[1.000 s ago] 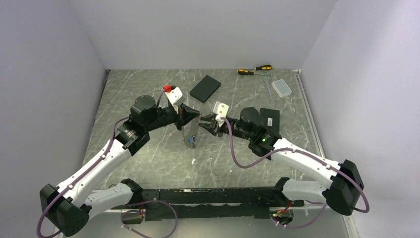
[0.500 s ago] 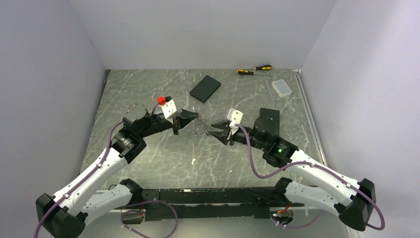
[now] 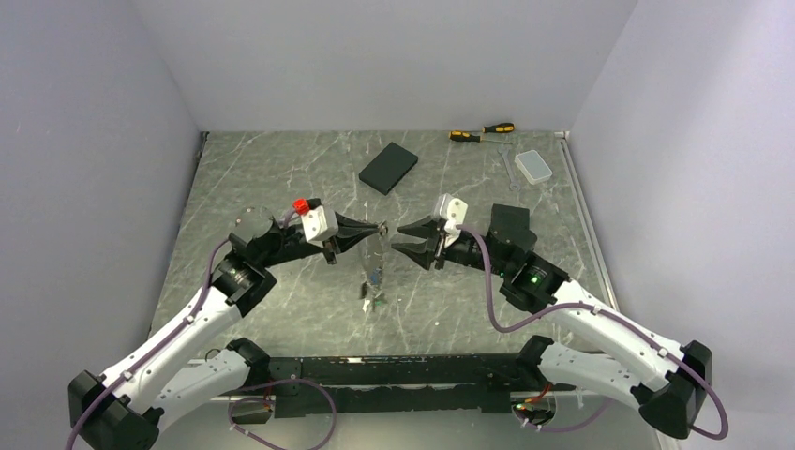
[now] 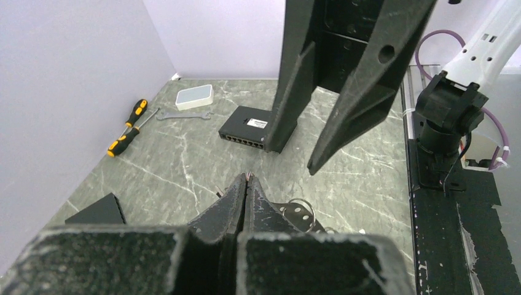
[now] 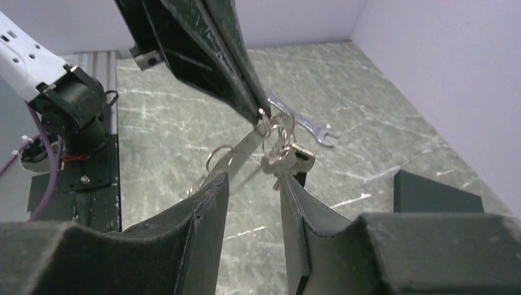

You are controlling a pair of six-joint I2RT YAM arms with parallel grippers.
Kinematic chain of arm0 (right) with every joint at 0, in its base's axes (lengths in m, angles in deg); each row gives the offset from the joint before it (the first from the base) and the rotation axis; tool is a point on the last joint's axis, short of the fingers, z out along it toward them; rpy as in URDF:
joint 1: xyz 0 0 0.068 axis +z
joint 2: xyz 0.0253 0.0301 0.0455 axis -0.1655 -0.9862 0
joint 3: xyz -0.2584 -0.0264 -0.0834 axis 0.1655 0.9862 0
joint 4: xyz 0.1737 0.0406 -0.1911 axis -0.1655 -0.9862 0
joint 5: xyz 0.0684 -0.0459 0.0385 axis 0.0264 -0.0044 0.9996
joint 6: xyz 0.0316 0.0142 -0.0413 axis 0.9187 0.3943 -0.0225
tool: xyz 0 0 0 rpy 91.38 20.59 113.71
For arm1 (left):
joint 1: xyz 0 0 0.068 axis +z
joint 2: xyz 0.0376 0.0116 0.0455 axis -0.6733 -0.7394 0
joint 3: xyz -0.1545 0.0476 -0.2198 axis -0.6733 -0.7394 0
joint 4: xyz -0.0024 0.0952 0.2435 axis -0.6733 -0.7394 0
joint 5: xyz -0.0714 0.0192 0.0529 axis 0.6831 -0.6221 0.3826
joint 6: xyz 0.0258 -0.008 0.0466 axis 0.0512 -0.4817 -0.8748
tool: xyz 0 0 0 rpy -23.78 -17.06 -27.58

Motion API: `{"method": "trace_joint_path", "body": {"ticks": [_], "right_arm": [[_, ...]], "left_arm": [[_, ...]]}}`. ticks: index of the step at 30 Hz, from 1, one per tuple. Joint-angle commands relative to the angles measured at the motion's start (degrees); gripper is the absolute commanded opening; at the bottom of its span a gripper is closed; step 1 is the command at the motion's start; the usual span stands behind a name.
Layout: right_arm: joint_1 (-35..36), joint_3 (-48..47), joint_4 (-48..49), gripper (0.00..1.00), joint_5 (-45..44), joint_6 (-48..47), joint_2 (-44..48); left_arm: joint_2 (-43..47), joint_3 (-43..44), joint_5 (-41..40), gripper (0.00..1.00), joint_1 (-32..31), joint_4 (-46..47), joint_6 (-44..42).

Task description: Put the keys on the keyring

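Observation:
My left gripper [image 3: 382, 228] is shut on the thin wire of the keyring [image 5: 276, 127], which hangs from its tips [image 4: 247, 178]. A bunch of silver keys [image 5: 286, 157] dangles on the ring, together with a flat strap [image 5: 243, 152] and a smaller ring [image 4: 300, 209]. From above the keys [image 3: 373, 277] hang below the left gripper, over the table. My right gripper [image 3: 400, 237] stands open just right of the left fingertips. In its own view the right gripper [image 5: 255, 178] is directly below the bunch, and the keys nearly touch its right finger [image 5: 298, 203]. Nothing sits between its fingers.
A black network switch [image 4: 249, 129] lies behind the right gripper. A silver wrench [image 4: 184, 115], a small white box [image 3: 534, 166] and two screwdrivers [image 3: 480, 132] lie at the back right. A flat black box [image 3: 388, 168] rests at the back centre.
The two grippers were together a second ago and have drawn apart. The right gripper backed off to the right and opened wider. The left gripper shifted a little at about the same height, with the keys hanging from it.

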Motion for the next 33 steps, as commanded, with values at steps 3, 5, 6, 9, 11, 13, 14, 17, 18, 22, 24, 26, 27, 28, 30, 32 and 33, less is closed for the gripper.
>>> {"method": "trace_joint_path", "body": {"ticks": [3, 5, 6, 9, 11, 13, 14, 17, 18, 22, 24, 26, 27, 28, 30, 32, 33], "right_arm": [[-0.2, -3.9, 5.6, 0.38, 3.3, 1.4, -2.5], [-0.2, -4.2, 6.2, 0.38, 3.7, 1.5, -3.4], [-0.2, -4.3, 6.6, 0.38, 3.8, 1.5, -3.9], [-0.2, -4.3, 8.0, 0.35, 4.2, 1.8, -5.2], [-0.2, -4.6, 8.5, 0.32, 4.8, 2.0, -5.9], [-0.2, -4.9, 8.8, 0.29, 5.4, 2.1, -6.6], [-0.2, -5.0, 9.0, 0.28, 5.5, 2.2, -6.8], [-0.2, -5.2, 9.4, 0.28, 5.8, 2.1, -7.3], [-0.2, -5.3, 9.5, 0.28, 5.8, 2.0, -7.4], [-0.4, -5.9, 9.4, 0.28, 5.5, 1.8, -7.2], [-0.5, -6.4, 9.3, 0.28, 5.4, 1.6, -6.8], [-0.7, -6.9, 8.9, 0.28, 5.5, 1.3, -6.6], [-0.8, -7.1, 8.6, 0.27, 5.7, 1.1, -6.6], [-0.8, -7.2, 8.2, 0.26, 5.8, 0.9, -6.7], [-0.9, -7.4, 7.9, 0.21, 6.2, 0.9, -7.1], [-0.9, -7.2, 7.9, 0.13, 6.9, 1.0, -7.4], [-0.9, -7.2, 7.9, 0.1, 7.1, 1.1, -7.5]], "left_arm": [[1.7, -1.0, 2.7, 0.0, 0.1, 7.7, -0.5], [1.6, -1.3, 3.1, 0.0, 0.1, 8.3, -0.1], [1.5, -1.4, 3.3, 0.0, 0.1, 8.9, 0.2], [1.3, -1.8, 3.5, 0.0, 0.1, 10.6, 1.1], [1.2, -2.0, 3.8, 0.0, 0.1, 11.2, 1.4], [1.2, -2.2, 3.7, 0.0, 0.1, 11.6, 1.6], [1.2, -2.3, 3.8, 0.0, 0.1, 11.6, 1.6], [1.3, -2.4, 4.0, 0.0, 0.1, 11.5, 1.5], [1.3, -2.4, 4.1, 0.0, 0.1, 11.4, 1.4], [1.3, -2.4, 5.3, 0.0, 0.1, 11.4, 1.0], [1.3, -2.3, 5.7, 0.0, 0.1, 11.1, 0.7], [1.4, -2.4, 6.1, 0.0, 0.1, 11.6, 0.6], [1.4, -2.3, 6.2, 0.0, 0.1, 11.5, 0.5], [1.5, -2.3, 6.3, 0.0, 0.1, 11.5, 0.5], [1.6, -2.3, 6.4, 0.0, 0.1, 11.8, 0.5], [1.6, -2.4, 6.5, 0.0, 0.1, 11.9, 0.5], [1.6, -2.4, 6.4, 0.0, 0.1, 12.0, 0.5]]}}
